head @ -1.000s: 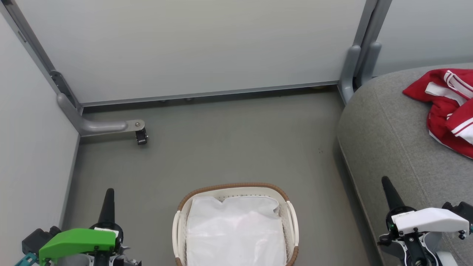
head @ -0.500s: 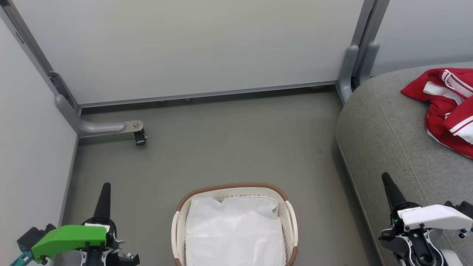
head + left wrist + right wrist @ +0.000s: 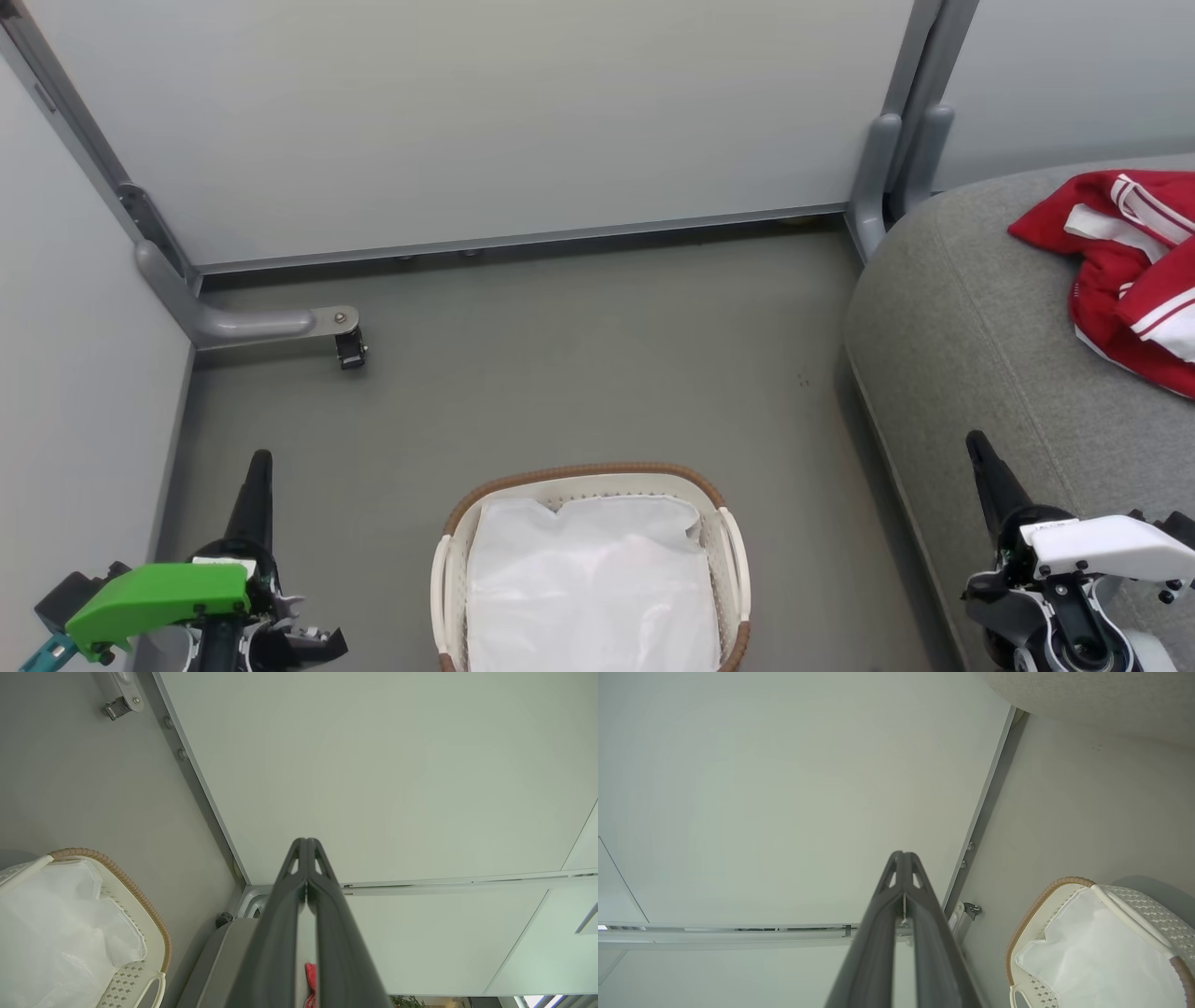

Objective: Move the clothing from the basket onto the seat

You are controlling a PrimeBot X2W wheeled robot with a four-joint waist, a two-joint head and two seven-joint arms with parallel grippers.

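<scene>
The red clothing with white trim lies crumpled on the grey seat at the right; a sliver of the clothing shows between the fingers in the left wrist view. The white basket with the brown rim stands on the floor at bottom centre and holds just its white liner; the basket and the basket also appear in the wrist views. My left gripper is shut and empty, left of the basket. My right gripper is shut and empty over the seat's front edge.
Pale partition panels close off the back and left. A grey foot with a small black caster juts onto the grey floor at the back left. A grey post stands by the seat's far corner.
Both arms have risen slightly, fingers still shut. The whole picture has shifted slightly, so the camera moved. Clothing and basket lie as before.
</scene>
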